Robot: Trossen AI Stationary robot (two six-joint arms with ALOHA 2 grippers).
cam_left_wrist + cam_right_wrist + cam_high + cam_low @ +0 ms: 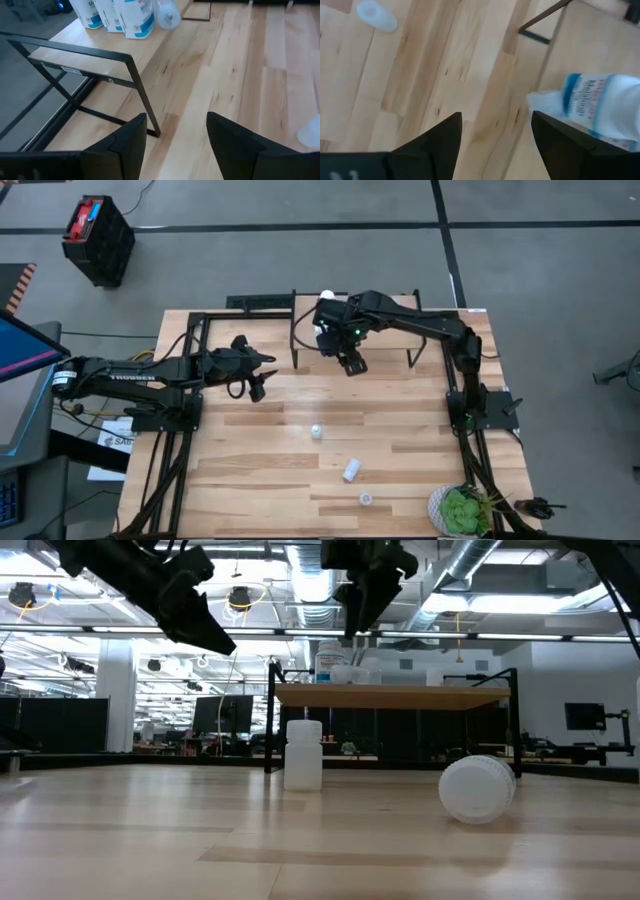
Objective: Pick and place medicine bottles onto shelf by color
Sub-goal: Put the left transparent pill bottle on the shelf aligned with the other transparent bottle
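The shelf [380, 330] stands at the table's far middle; its wooden top also shows in the low view [395, 695]. Blue-labelled bottles [115, 15] stand on it, and a translucent one [167, 15] lies beside them. On the table, a white bottle [316, 431] stands upright, another [351, 470] lies on its side, and a third [366, 499] is nearer the front. My right gripper [350, 363] is open and empty at the shelf's near edge, beside a labelled bottle [602, 107]. My left gripper [258, 375] is open and empty, left of the shelf.
The shelf's thin black legs [145, 107] stand just ahead of my left gripper. A green potted plant [462, 510] sits at the table's near right corner. Bare wooden tabletop [250, 470] lies at the near left.
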